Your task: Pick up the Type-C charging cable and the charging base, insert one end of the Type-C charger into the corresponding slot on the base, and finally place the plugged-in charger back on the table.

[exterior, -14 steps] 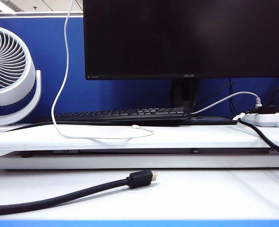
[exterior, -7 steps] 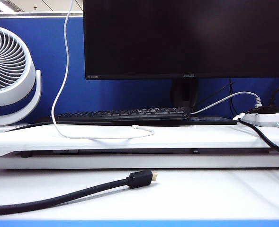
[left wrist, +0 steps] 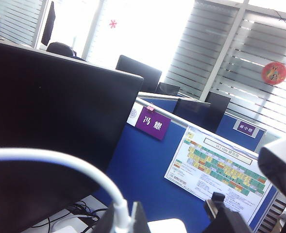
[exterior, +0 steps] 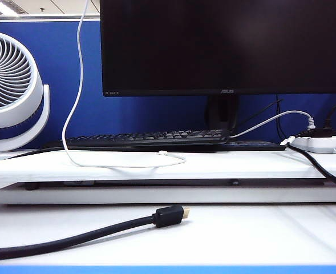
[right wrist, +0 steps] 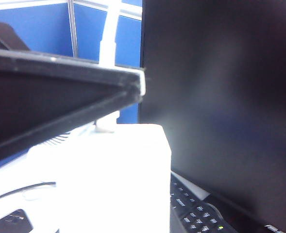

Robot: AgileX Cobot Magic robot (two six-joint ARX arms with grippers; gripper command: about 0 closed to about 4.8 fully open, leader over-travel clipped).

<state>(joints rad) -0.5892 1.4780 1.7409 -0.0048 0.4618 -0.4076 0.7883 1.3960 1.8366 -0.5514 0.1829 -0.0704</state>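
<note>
Risking a half-seated plug first: pulling the arms apart or lowering too soon, and so popping the plug out of the charging base. Risking also a drag from the long slack, hanging down from above and looping across the raised platform, perhaps snagging near the keyboard on the way down to the counter.

Pinching the Type-C charging cable in the left pincer, pressed together on the cord close to its end. Clamping the base in the right pincer, one dark finger lying along its side, the other hidden. Meeting the base's face with the cord's white plug, just beside that finger; not showing whether fully seated. Holding both aloft, above the exterior view, with the cable's far plug lying on the platform.
</note>
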